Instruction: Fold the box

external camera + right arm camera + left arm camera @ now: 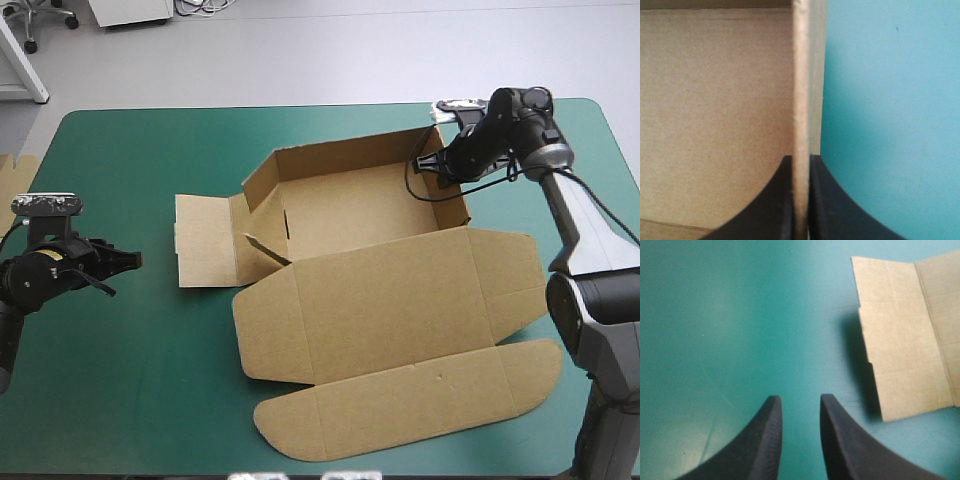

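- The brown box sits in the middle of the table, on the teal-green cover, as an open tray with its lid down.
- Nearest the front edge, the lid's rounded tuck flap lies flat.
- Behind it the wide lid panel also lies flat and joins the tray's front wall.
- The left claw hovers low near the table's left edge, well clear of the box. Its black fingers are slightly apart, with only cover between them.
- Ahead of it, the box's left side flap sticks out above the table.
- The right claw is pinched tight on the tray's upright right wall, one finger inside and one outside.
- A piece of spare board shows at the table's left edge.
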Robot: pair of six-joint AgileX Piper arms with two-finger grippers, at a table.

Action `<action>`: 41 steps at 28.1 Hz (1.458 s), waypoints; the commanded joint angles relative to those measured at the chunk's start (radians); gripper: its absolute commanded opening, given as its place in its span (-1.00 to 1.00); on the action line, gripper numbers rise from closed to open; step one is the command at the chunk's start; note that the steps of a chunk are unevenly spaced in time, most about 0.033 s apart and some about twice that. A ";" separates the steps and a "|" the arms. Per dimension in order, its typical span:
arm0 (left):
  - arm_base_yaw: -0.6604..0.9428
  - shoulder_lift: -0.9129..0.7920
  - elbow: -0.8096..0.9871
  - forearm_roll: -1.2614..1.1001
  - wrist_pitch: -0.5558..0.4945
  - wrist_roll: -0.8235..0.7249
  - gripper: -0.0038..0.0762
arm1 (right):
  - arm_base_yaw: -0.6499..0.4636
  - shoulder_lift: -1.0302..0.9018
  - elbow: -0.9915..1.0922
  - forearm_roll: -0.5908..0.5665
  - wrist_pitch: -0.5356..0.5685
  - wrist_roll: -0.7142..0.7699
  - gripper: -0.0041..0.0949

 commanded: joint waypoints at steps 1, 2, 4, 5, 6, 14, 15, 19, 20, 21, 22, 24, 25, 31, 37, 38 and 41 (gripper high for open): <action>-0.002 -0.015 -0.026 -0.012 -0.056 0.000 -0.45 | -0.055 -0.140 -0.041 0.073 -0.029 -0.023 -0.92; -0.002 -0.015 -0.026 -0.012 -0.058 0.000 -0.46 | -0.070 -0.166 -0.041 0.076 -0.025 -0.028 -0.92; -0.002 -0.015 -0.026 -0.012 -0.060 0.000 -0.47 | -0.094 -0.223 -0.041 0.099 -0.024 -0.052 -0.92; -0.002 -0.015 -0.026 -0.012 -0.060 0.000 -0.47 | -0.105 -0.259 -0.041 0.127 -0.024 -0.058 -0.92; -0.002 -0.015 -0.026 -0.012 -0.062 0.000 -0.48 | -0.117 -0.281 -0.041 0.149 -0.024 -0.069 -0.92; -0.002 0.014 -0.026 -0.020 -0.087 0.000 -0.51 | -0.203 -0.441 -0.041 0.282 -0.024 -0.116 -0.92; -0.002 0.023 -0.026 -0.020 -0.087 0.000 -0.51 | -0.209 -0.458 -0.041 0.292 -0.024 -0.124 -0.92; -0.002 0.072 -0.026 -0.077 -0.087 0.018 -0.51 | -0.234 -0.515 -0.041 0.335 -0.015 -0.141 -0.92; -0.002 0.083 -0.026 -0.105 -0.088 0.036 -0.51 | -0.234 -0.526 -0.041 0.345 -0.011 -0.143 -0.92; -0.002 0.092 -0.026 -0.149 -0.090 0.065 -0.51 | -0.234 -0.540 -0.041 0.362 -0.009 -0.146 -0.92; -0.002 0.101 -0.026 -0.194 -0.092 0.099 -0.51 | -0.234 -0.549 -0.041 0.375 -0.009 -0.155 -0.92; -0.002 0.118 -0.026 -0.273 -0.101 0.157 -0.51 | -0.234 -0.570 -0.041 0.406 -0.009 -0.158 -0.92; -0.002 0.125 -0.026 -0.321 -0.102 0.187 -0.51 | -0.234 -0.576 -0.041 0.410 -0.009 -0.162 -0.92; -0.002 0.164 -0.026 -0.655 -0.075 0.439 -0.51 | -0.234 -0.601 -0.041 0.410 0.011 -0.162 -0.93; -0.002 0.190 -0.026 -1.012 0.060 0.792 -0.51 | -0.234 -0.601 -0.037 0.399 0.042 -0.149 -0.92; -0.002 0.195 -0.026 -1.077 0.098 0.862 -0.51 | -0.234 -0.601 -0.037 0.401 0.042 -0.149 -0.92; -0.002 0.211 -0.026 -1.242 0.200 0.986 -0.51 | -0.234 -0.601 -0.037 0.399 0.042 -0.144 -0.93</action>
